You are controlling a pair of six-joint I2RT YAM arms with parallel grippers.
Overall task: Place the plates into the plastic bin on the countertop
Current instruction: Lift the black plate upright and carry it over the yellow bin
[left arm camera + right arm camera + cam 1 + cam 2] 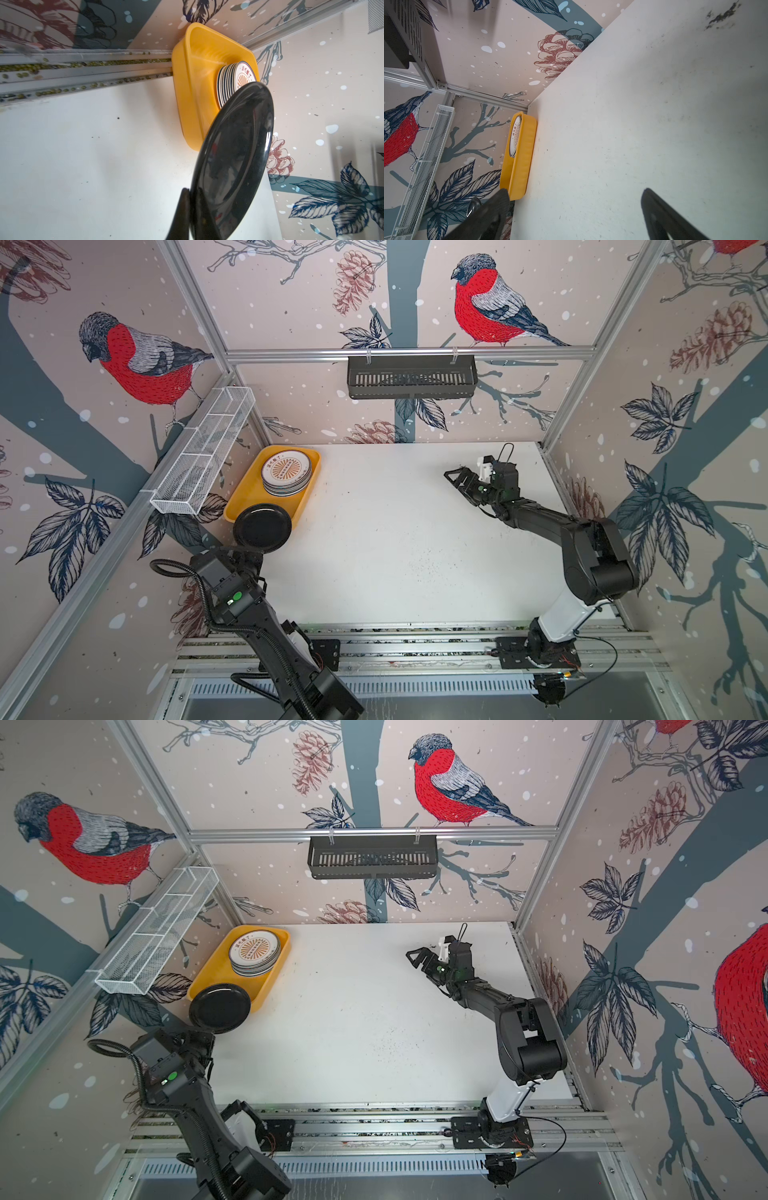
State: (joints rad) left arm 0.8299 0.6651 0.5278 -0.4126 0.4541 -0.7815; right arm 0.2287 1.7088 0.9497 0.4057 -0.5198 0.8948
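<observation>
L gripper (254,552) pinches black plate (262,526) by near rim (looks stiff, slick, prob fragile); R gripper (457,483) wide, empty.

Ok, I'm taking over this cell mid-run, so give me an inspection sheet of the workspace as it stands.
Surface: white countertop, small dark specks.
Job's things: stack of plates in the plastic bin; black plate held at the bin's near end.
Clutter: green bits in a rail groove.
Grippers: left gripper shut on the black plate's edge; right gripper open, empty.
Cables: corrugated hose along left arm; thin cable at right arm's base.
Surroundings: wire-mesh basket left, black slotted rack at the back.
</observation>
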